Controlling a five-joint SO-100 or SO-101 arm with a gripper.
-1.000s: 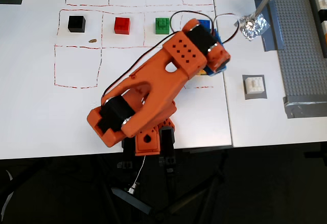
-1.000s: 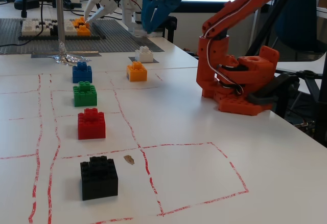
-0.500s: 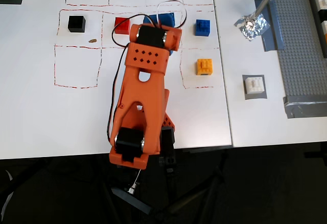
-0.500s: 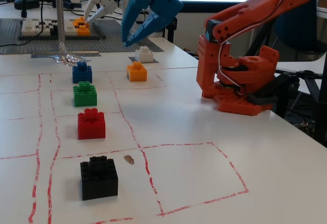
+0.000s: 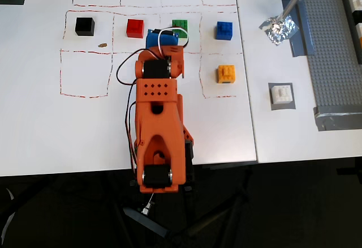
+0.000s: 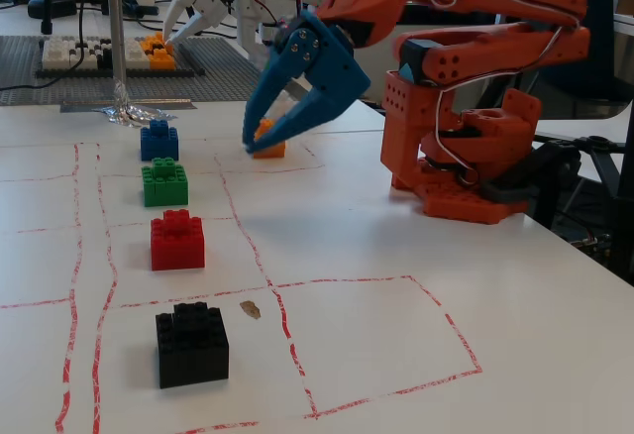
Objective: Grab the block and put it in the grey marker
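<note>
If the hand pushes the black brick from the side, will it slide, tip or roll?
The black brick would probably slide rather than roll: it is boxy and rests flat on the smooth white table. It looks about as wide as it is tall, so tipping seems unlikely unless pushed near the top. It seems rigid plastic and probably light.

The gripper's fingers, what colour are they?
Blue fingers, clearest in the fixed view.

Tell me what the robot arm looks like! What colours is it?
The arm is bright orange plastic with chunky, boxy parts and rows of little round holes on top. Black motors sit at its joints. Thin red, black and white cables loop along it. Its tool is blue, with two pointy fingers like a beak. It stands on an orange base.
</note>
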